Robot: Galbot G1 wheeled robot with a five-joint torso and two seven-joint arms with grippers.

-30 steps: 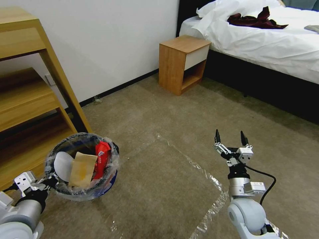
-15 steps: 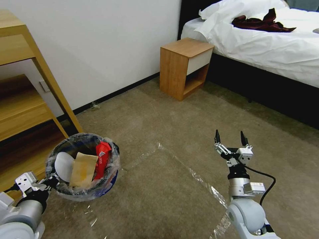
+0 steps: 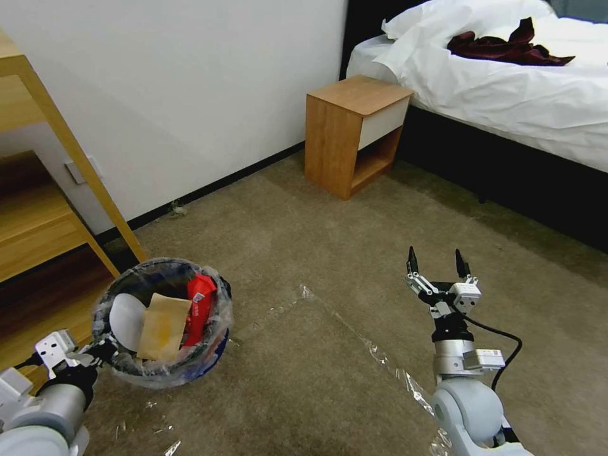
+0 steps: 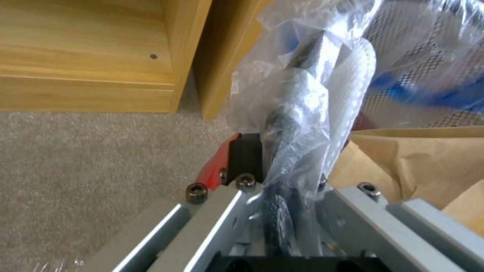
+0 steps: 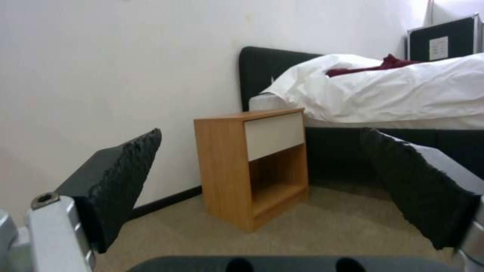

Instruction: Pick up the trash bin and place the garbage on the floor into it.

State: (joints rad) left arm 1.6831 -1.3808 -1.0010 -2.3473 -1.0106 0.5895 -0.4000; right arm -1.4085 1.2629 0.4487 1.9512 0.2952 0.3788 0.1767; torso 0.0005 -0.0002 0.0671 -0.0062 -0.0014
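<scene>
The trash bin [image 3: 190, 370], blue outside and lined with a crinkled clear bag, hangs low over the floor [image 3: 304, 392] at the left. My left gripper [image 3: 104, 351] is shut on its near rim. The left wrist view shows the fingers [image 4: 242, 158] clamping the bag-wrapped rim of the trash bin [image 4: 302, 98]. Garbage lies inside it: a white slipper [image 3: 125, 320], a tan paper bag [image 3: 163, 326] and a red wrapper [image 3: 199, 307]. My right gripper [image 3: 434, 261] is held about level at the right, open and holding nothing, and its black pads [image 5: 121, 177] stand wide apart.
A wooden shelf unit [image 3: 38, 215] stands close behind the bin at the left. A nightstand [image 3: 354, 133] and a bed [image 3: 506, 82] are against the far wall. Clear tape strips [image 3: 380, 358] cross the beige carpet. A small scrap [image 3: 176, 208] lies at the baseboard.
The whole picture has shifted, so the camera has moved: the shelf unit slid left and the nightstand came nearer. Both arms keep their poses, and the bin stays in the left gripper.
</scene>
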